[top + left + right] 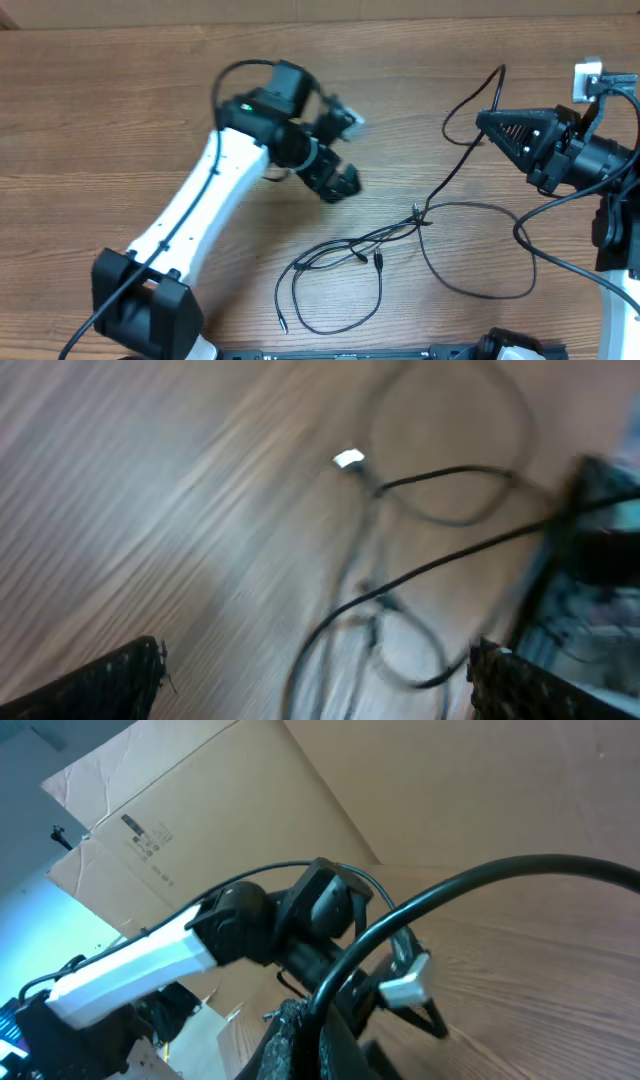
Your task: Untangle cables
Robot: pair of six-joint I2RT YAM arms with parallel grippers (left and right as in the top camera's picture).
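Thin black cables point(400, 235) lie tangled on the wooden table, meeting at a knot point(420, 214), with loops trailing toward the front edge. My right gripper point(487, 122) is shut on one cable strand point(455, 165), which runs from the knot up through its fingers. In the right wrist view, that cable point(480, 880) arcs away from the closed fingers point(300, 1040). My left gripper point(350, 150) hovers open, left of the knot, nothing between its fingers. The blurred left wrist view shows the cables point(430, 565) and a silvery plug point(348, 458) beyond the wide-apart fingers point(110, 680).
Cardboard boxes point(230, 810) stand beyond the table's far side. The white left arm point(200, 215) reaches diagonally from the front left corner. The right arm's thicker black lead point(555, 262) loops by the right edge. A loose plug end point(284, 325) lies near the front edge.
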